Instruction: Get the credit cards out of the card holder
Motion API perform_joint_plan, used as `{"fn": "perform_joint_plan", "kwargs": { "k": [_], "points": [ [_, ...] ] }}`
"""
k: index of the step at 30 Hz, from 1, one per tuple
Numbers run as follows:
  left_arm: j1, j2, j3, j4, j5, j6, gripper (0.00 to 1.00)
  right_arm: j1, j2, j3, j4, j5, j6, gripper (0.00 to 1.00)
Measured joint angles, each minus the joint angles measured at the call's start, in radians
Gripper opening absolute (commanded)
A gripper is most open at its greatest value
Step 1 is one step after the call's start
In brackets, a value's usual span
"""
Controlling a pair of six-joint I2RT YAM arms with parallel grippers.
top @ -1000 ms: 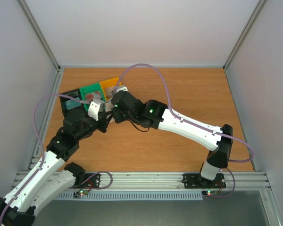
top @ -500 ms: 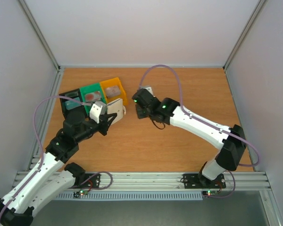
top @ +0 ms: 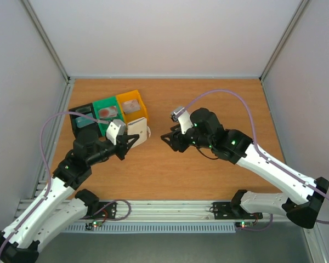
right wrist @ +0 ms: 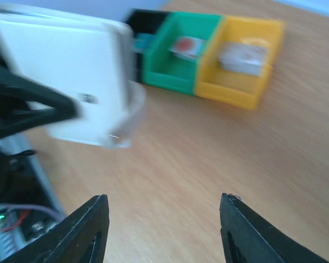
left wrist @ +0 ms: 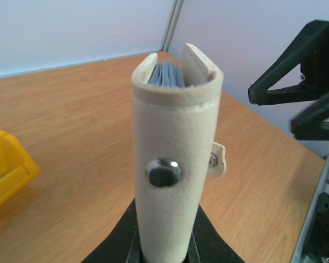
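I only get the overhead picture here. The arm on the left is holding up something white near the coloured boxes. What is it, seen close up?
Observer: The left wrist camera shows it is the card holder, folded, standing upright in the left hand with its spine toward that camera.
Visitor: Is anything inside it?
Observer: Yes. Pale blue card edges show between its two leaves at the top.
Visitor: And the other arm, has it got a card?
Observer: No. Its own camera shows the right hand open, with nothing in it.
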Motion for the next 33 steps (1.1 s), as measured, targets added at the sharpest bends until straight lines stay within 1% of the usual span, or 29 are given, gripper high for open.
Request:
{"fn": "perform_joint_plan", "kwargs": {
  "k": [1, 2, 3, 4, 6, 8, 10, 14, 15, 17, 23, 27, 33],
  "points": [
    [0.000, 0.000, 0.000, 0.003, 0.015, -0.002, 0.00, 0.002, -0.014, -0.007, 0.025, -0.050, -0.011, 0.70],
    [0.000, 0.000, 0.000, 0.008, 0.030, -0.005, 0.00, 0.005, -0.018, -0.008, 0.051, -0.101, -0.023, 0.73],
    [0.000, 0.000, 0.000, 0.015, 0.051, -0.010, 0.00, 0.010, -0.014, -0.008, 0.081, -0.146, -0.035, 0.79],
    [0.000, 0.000, 0.000, 0.026, 0.074, -0.016, 0.00, 0.016, -0.005, -0.008, 0.108, -0.184, -0.040, 0.82],
    [0.000, 0.000, 0.000, 0.050, 0.118, -0.028, 0.00, 0.031, 0.018, -0.008, 0.152, -0.245, -0.055, 0.82],
    [0.000, 0.000, -0.001, 0.080, 0.175, -0.045, 0.00, 0.040, 0.038, -0.006, 0.177, -0.279, -0.063, 0.79],
    [0.000, 0.000, -0.001, 0.107, 0.225, -0.061, 0.00, 0.047, 0.050, -0.006, 0.187, -0.297, -0.075, 0.74],
    [0.000, -0.011, -0.003, 0.149, 0.332, -0.085, 0.00, 0.047, 0.021, -0.020, 0.190, -0.286, -0.106, 0.55],
    [0.000, -0.018, -0.008, 0.176, 0.373, -0.093, 0.00, 0.042, -0.003, -0.032, 0.185, -0.278, -0.111, 0.52],
    [0.000, -0.021, -0.011, 0.205, 0.415, -0.100, 0.00, 0.037, -0.046, -0.043, 0.171, -0.267, -0.125, 0.48],
    [0.001, -0.021, -0.040, 0.333, 0.557, -0.148, 0.00, 0.034, -0.155, -0.051, 0.135, -0.256, -0.167, 0.44],
    [0.001, -0.017, -0.041, 0.402, 0.624, -0.170, 0.00, 0.032, -0.159, -0.051, 0.098, -0.264, -0.187, 0.44],
    [-0.006, 0.015, -0.041, 0.475, 0.669, -0.181, 0.00, 0.032, -0.111, -0.019, 0.047, -0.335, -0.213, 0.52]
  ]
}}
